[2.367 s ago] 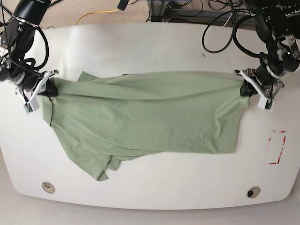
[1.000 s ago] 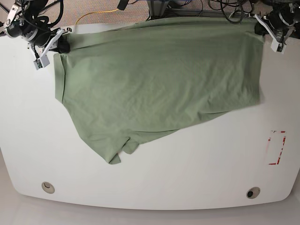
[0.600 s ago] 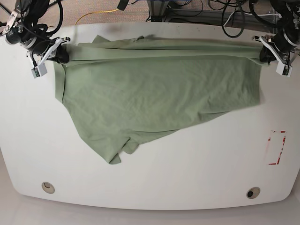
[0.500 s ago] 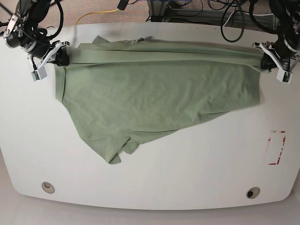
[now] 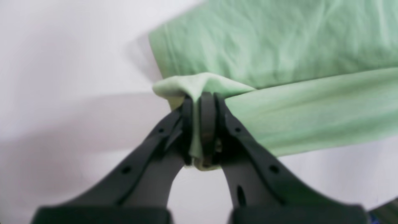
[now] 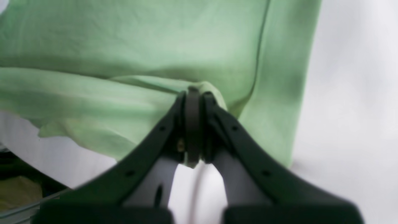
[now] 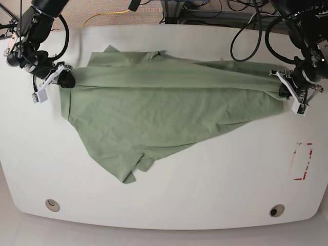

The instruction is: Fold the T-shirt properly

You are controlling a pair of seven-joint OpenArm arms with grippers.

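Observation:
The sage-green T-shirt (image 7: 164, 102) lies spread across the white table (image 7: 205, 179), stretched between both arms. My left gripper (image 7: 283, 90), on the right of the base view, is shut on the T-shirt's right corner; the left wrist view shows the T-shirt (image 5: 279, 102) pinched in the left gripper (image 5: 199, 109). At the left of the base view my right gripper (image 7: 65, 79) is shut on the other corner, and the right wrist view shows the T-shirt (image 6: 124, 62) bunched in the right gripper (image 6: 192, 102). A sleeve (image 7: 128, 171) points toward the table's front.
Red tape marks (image 7: 302, 161) sit near the table's right edge. Two round holes (image 7: 52, 204) (image 7: 277, 210) are set near the front edge. Cables (image 7: 246, 31) hang behind the table's far edge.
Both grippers have come toward the table's front with the held edge, from the far edge downward. The upper strip of cloth now lies lower over the shirt body.

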